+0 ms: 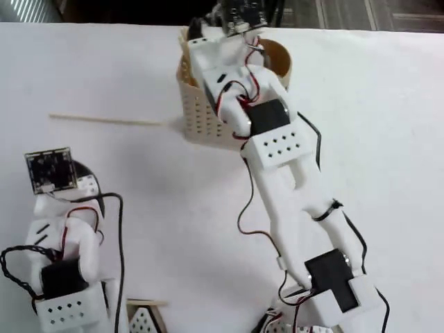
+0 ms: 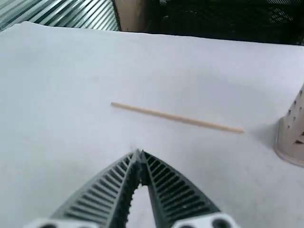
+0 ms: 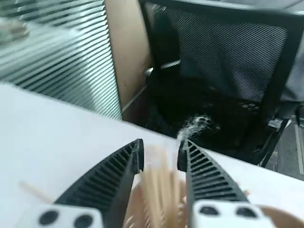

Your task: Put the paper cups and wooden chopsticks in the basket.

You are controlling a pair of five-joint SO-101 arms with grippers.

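Nearest, the left end effector is pressed together over the white counter. Beyond it one wooden chopstick lies flat, its tip just beside the perforated basket. Over the basket the right end effector is spread, a bundle of chopsticks showing between its fingers.

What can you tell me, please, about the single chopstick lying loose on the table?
The chopstick is a thin, straight, pale wooden stick lying flat on the white table. One end points at the perforated basket and stops just short of its base. The left end effector, shut, sits off to its side, clear of it; only the table touches it.
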